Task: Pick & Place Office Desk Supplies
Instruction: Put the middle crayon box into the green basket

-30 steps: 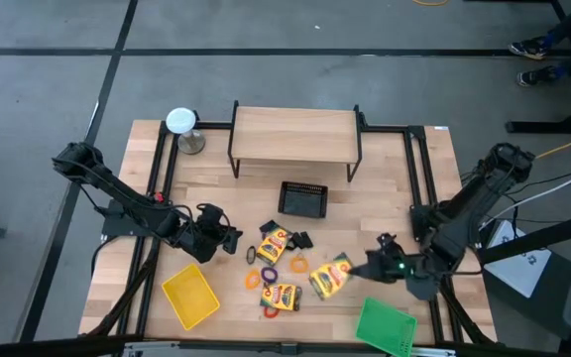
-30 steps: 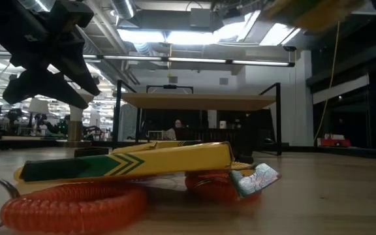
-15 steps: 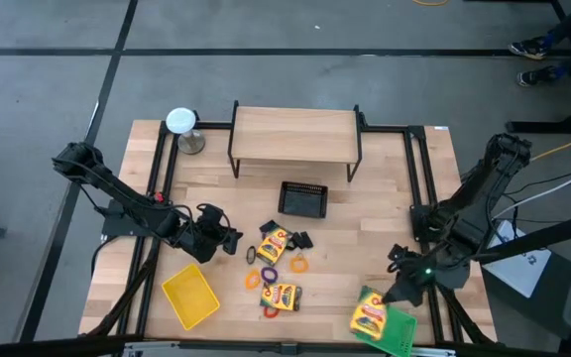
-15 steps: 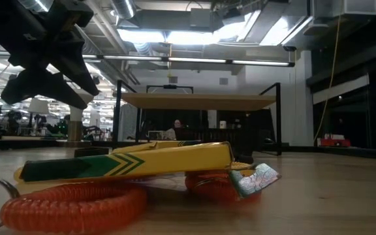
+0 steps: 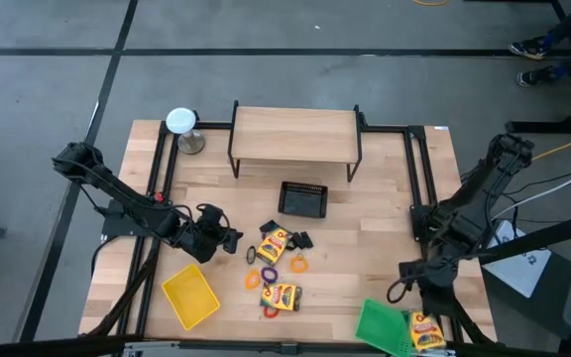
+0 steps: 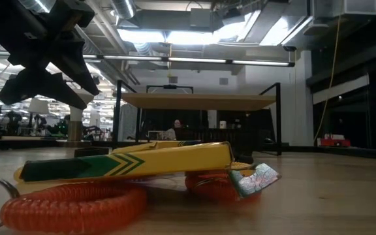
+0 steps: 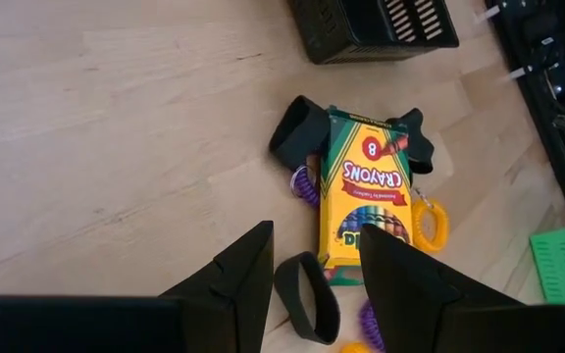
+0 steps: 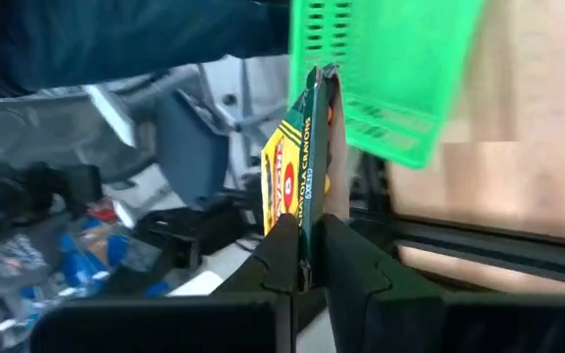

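High view, worktop (image 5: 385,213): you have a raised wooden shelf (image 5: 294,134) at the back, a black mesh basket (image 5: 303,199) in front of it, and a yellow tray (image 5: 190,296) and a green tray (image 5: 383,325) along the front edge.
Step in hand: placing. Your right gripper (image 5: 426,315) holds one crayon pack (image 5: 425,330) over the outer edge of the green tray, at the worktop's front right corner.
Right fingers: clamped on the pack's narrow edge (image 8: 302,157); the right wrist view shows the pack upright between them, with the green tray's mesh beyond.
Next move, as a judgement: the pack hangs at the tray's rim, partly past the worktop edge, so you would likely bring it inward over the tray's middle before letting go, or it may slip off the side.
Left gripper (image 5: 228,238): waits low, just beside the pile, fingers parted and holding nothing.
Crayon packs: three that you can count, one held and two lying on the worktop (image 5: 272,246) (image 5: 285,296).
Black clips: at least two, beside the farther pack.
Rings: several in red, orange, yellow and purple; too small and overlapped for a sure count.
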Motion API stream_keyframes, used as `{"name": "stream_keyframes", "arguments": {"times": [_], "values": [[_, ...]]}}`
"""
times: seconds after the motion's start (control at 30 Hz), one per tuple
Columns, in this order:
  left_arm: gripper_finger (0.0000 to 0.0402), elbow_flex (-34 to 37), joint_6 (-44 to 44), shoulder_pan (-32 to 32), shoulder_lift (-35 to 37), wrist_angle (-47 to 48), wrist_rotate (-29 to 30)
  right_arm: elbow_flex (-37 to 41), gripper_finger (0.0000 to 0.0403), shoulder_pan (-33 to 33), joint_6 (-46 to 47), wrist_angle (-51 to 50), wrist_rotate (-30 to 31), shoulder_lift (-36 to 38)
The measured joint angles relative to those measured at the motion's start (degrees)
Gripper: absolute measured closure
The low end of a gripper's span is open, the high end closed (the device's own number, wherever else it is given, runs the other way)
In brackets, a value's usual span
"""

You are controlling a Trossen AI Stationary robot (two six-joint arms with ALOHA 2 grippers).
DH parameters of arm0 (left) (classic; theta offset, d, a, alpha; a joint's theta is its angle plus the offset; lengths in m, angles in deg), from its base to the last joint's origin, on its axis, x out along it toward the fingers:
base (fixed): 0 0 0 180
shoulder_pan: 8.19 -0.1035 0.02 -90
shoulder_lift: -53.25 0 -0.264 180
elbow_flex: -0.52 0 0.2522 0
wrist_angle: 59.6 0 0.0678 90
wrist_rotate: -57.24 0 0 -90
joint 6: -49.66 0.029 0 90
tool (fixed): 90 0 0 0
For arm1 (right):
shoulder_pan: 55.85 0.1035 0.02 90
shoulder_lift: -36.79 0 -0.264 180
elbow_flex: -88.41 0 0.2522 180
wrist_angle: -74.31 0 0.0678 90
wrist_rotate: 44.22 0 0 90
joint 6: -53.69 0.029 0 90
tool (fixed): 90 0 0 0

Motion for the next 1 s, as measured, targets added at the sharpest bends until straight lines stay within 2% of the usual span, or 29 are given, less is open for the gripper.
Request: {"name": "stream_keyframes", "arguments": {"times": [0.23, 0.43, 0.77, 1.0], "values": [[0.0252, 0.0, -0.1, 0.0, 0.0, 0.0, -0.1, 0.0, 0.0377, -5.6, -8.4, -1.2, -1.7, -1.5], [0.0252, 0.0, -0.1, 0.0, 0.0, 0.5, -0.1, 0.0, 0.0377, -8.7, -11.7, 0.2, -3.2, -4.4], [0.0252, 0.0, 1.0, 0.0, 0.0, 0.8, -0.5, 0.0, 0.0377, -11.4, -15.3, 5.3, -5.2, -12.0], [0.0252, 0.0, 1.0, 0.0, 0.0, 2.0, -1.1, 0.0, 0.0377, -12.6, -19.2, 7.0, -8.8, -15.6]]}}
